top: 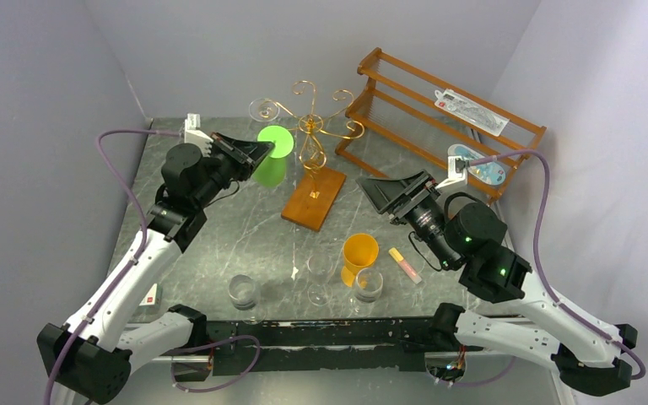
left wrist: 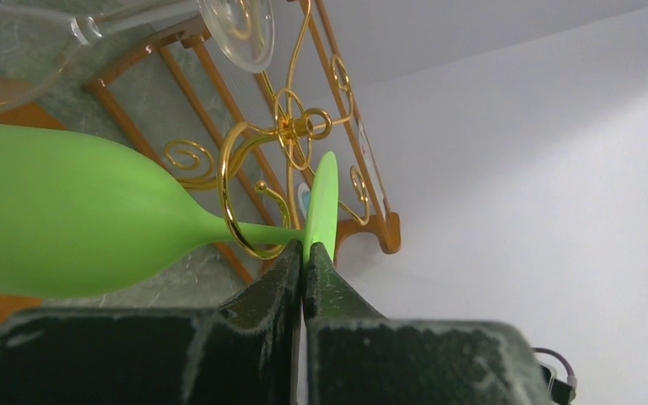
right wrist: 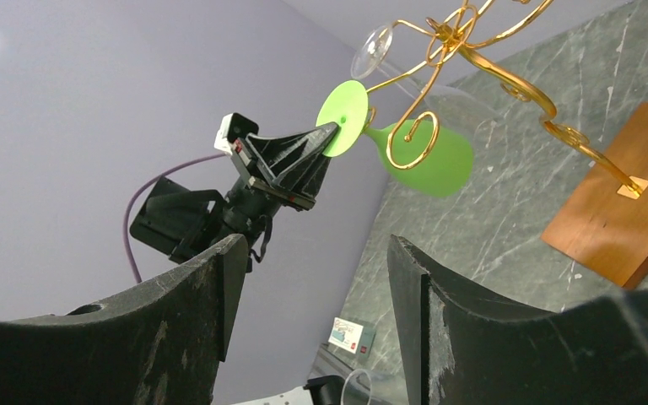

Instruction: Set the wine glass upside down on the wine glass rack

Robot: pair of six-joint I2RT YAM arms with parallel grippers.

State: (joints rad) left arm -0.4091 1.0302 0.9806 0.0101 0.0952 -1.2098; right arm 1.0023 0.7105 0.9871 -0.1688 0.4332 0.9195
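Here the left tool [left wrist: 304,253] pinches the foot rim of the green wine glass [left wrist: 76,219], whose stem lies inside a curled arm of the gold wine glass rack [top: 312,135] (bowl tilted downward). The right tool [right wrist: 316,278] stands spread above the table [top: 219,228], apart from the rack.

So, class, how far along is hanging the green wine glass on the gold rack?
Done: the green wine glass is lifted, bowl tilted down, its stem inside a curled arm of the wine glass rack. In hand: the left gripper pinches its foot. Left: settle it and let go. The right gripper hangs open, empty.
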